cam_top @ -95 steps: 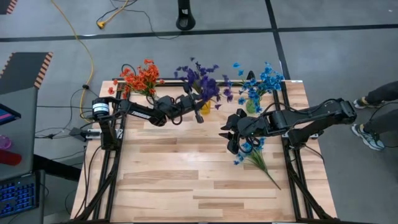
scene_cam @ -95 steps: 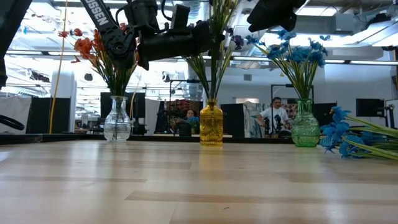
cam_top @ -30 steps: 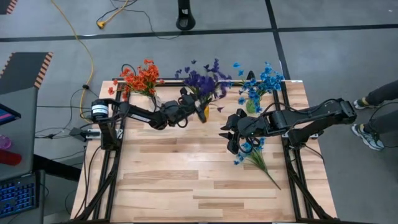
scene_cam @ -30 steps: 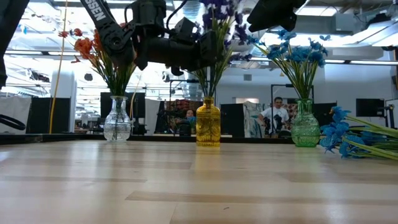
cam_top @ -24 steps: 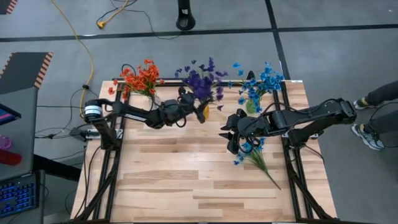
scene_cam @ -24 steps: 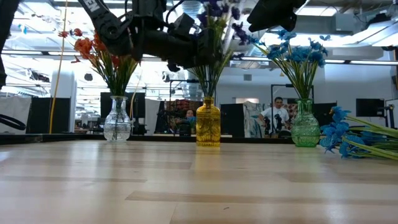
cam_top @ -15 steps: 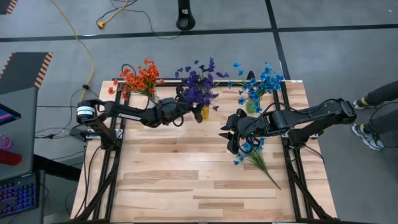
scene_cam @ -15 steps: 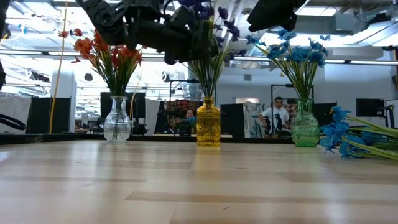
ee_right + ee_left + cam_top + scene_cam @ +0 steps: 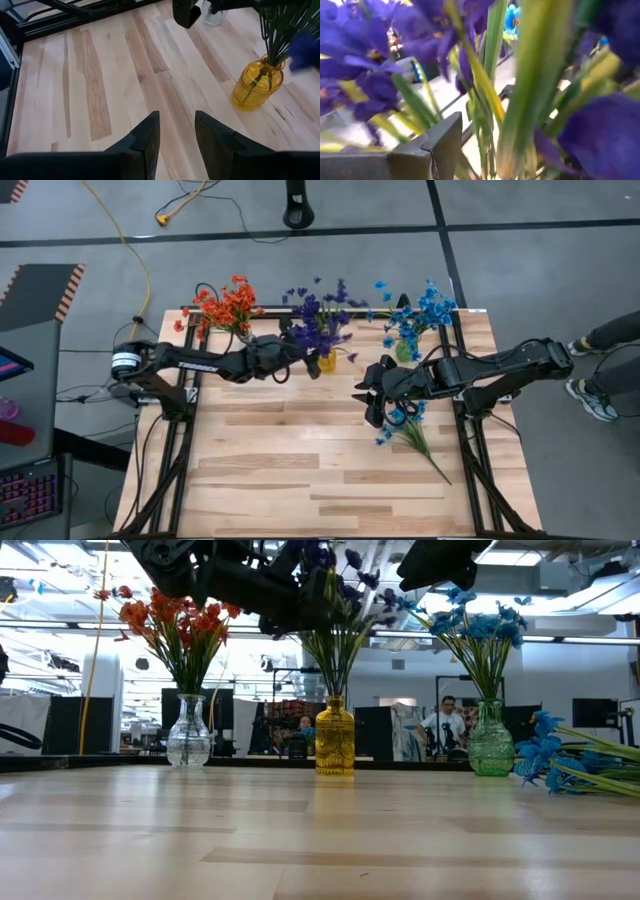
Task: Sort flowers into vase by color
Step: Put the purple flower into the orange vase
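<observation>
Three vases stand along the table's far edge. A clear one (image 9: 188,732) holds orange-red flowers (image 9: 228,305). A yellow one (image 9: 335,736) holds purple flowers (image 9: 318,325). A green one (image 9: 490,740) holds blue flowers (image 9: 420,310). My left gripper (image 9: 300,360) reaches level into the purple sprigs above the yellow vase, open, with stems (image 9: 485,125) between its fingers. My right gripper (image 9: 175,135) hangs open over the table's middle right, holding nothing. Loose blue flowers (image 9: 405,428) lie flat on the wood below it. My left gripper has the purple sprigs' green stems (image 9: 482,110) standing between its spread fingers, one finger (image 9: 437,145) showing beside them. It comes at them level from the table's left. Whether a finger touches the stems I cannot tell.
Black frame rails (image 9: 190,410) run along the table's left and right edges. The near half of the wooden top (image 9: 320,480) is bare except for the loose blue flowers. A person's legs (image 9: 605,370) show beyond the right edge, and people sit in the room behind (image 9: 445,725).
My left gripper has drawn back toward the table's left edge, staying among the purple sprigs. The purple blossoms have swayed a little to the left with it. The yellow vase has shifted slightly to the left.
</observation>
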Motion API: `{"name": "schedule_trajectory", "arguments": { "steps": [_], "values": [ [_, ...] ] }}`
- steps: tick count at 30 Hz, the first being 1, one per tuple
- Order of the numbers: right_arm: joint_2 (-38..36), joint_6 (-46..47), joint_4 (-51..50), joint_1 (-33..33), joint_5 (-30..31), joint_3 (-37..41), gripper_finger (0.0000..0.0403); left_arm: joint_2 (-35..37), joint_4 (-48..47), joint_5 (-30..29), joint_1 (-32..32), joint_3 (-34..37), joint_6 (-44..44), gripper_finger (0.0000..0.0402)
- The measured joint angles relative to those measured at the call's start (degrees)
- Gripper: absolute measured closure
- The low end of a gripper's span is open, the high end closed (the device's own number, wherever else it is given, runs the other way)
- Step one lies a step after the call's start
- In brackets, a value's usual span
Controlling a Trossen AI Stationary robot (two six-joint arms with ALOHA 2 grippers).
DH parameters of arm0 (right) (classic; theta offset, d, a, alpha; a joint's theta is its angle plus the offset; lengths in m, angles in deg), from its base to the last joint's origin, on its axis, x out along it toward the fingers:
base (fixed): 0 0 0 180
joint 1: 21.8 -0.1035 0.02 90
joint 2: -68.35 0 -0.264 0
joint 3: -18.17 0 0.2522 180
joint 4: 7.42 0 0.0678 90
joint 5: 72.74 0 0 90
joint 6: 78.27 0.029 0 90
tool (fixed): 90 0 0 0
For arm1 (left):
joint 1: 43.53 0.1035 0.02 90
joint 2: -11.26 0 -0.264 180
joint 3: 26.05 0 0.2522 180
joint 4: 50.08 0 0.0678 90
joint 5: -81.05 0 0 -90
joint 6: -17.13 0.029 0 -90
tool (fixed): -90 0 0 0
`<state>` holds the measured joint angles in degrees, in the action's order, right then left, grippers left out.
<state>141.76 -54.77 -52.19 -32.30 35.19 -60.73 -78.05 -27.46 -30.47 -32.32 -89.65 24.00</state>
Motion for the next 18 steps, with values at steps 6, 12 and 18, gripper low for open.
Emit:
{"name": "schedule_trajectory", "arguments": {
  "steps": [6,12,18],
  "values": [
    [0.0,0.4,0.0,0.0,0.0,0.0,0.0253,2.2,-5.8,-1.5,0.0,0.0,0.6,0.0160],
    [0.0,0.5,0.0,0.0,0.0,0.0,0.0253,4.7,-11.5,-1.6,-0.7,0.0,2.8,0.0142],
    [0.0,0.6,0.0,0.0,0.0,0.0,0.0253,9.6,-18.5,-1.7,-1.3,0.0,3.2,0.0141]
  ]
}}
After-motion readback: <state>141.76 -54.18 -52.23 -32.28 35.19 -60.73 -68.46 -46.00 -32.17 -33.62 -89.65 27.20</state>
